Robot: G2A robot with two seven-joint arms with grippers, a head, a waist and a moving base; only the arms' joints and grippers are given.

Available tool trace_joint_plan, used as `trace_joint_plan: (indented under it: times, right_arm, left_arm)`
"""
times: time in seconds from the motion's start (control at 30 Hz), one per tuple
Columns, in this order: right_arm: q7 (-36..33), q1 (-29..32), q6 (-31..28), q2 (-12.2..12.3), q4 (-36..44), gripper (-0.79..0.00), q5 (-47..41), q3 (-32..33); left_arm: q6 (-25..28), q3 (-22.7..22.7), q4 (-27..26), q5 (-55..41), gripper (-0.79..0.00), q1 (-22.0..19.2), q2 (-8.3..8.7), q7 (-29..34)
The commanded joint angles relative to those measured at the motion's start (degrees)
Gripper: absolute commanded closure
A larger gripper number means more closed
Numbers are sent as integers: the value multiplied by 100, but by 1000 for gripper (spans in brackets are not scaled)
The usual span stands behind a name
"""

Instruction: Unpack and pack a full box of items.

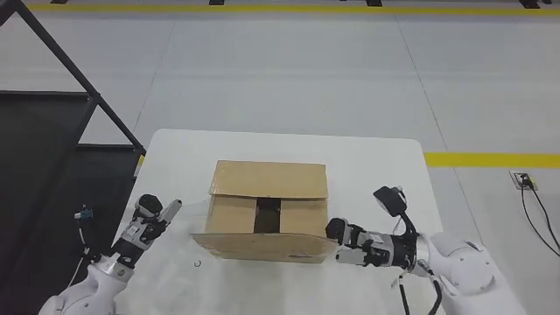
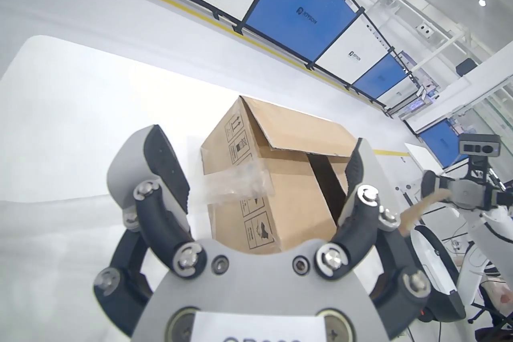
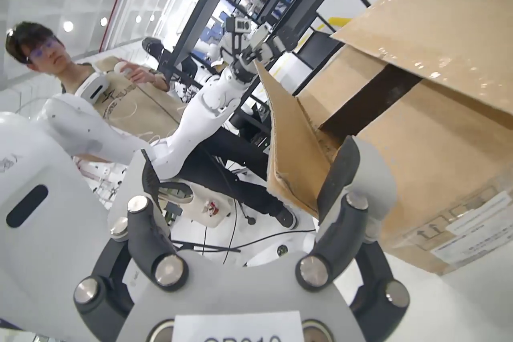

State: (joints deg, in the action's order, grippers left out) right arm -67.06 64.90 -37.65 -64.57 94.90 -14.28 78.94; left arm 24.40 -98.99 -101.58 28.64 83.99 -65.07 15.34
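A brown cardboard box (image 1: 269, 180) stands in the middle of the white table (image 1: 376, 166). Its far flap lies folded over the top, and a dark gap (image 1: 268, 215) shows between the inner flaps. The near flap (image 1: 262, 247) sticks outward. My right gripper (image 1: 335, 230) is open at the box's near right corner; in the right wrist view the near flap (image 3: 292, 155) rests against one of its fingers (image 3: 340, 171). My left gripper (image 1: 159, 206) is open off the box's left side, apart from it. A loose strip of clear tape (image 2: 236, 179) hangs on that side of the box (image 2: 296, 199).
A small dark ring-like bit (image 1: 199, 265) lies on the table near the box's front left corner. A black metal frame (image 1: 79, 96) stands beside the table's left edge. Free table surface lies behind and to the right of the box.
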Motion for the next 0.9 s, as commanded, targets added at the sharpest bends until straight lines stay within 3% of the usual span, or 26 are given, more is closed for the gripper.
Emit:
trace_joint_plan:
  times: [0.0, 0.2, 0.47, 0.73, 0.87]
  right_arm:
    - [-63, 129, 105, 67, 283, -785, 96, 5]
    - [-97, 430, 139, 299, 680, -785, 712, -108]
    - [-31, 350, 73, 506, 526, -785, 1158, -515]
    - [163, -50, 379, 502, -50, -785, -220, -706]
    - [194, -174, 485, 494, -145, -785, -369, -728]
  left_arm:
    - [172, 60, -36, 128, -785, 12, 12, 97]
    - [1159, 76, 52, 65, -785, 83, 91, 768]
    - [2168, -34, 211, 491, -785, 178, 242, 1698]
    - [2124, 171, 293, 1363, -785, 185, 280, 1583]
    - [1974, 290, 397, 1513, -785, 126, 285, 1456]
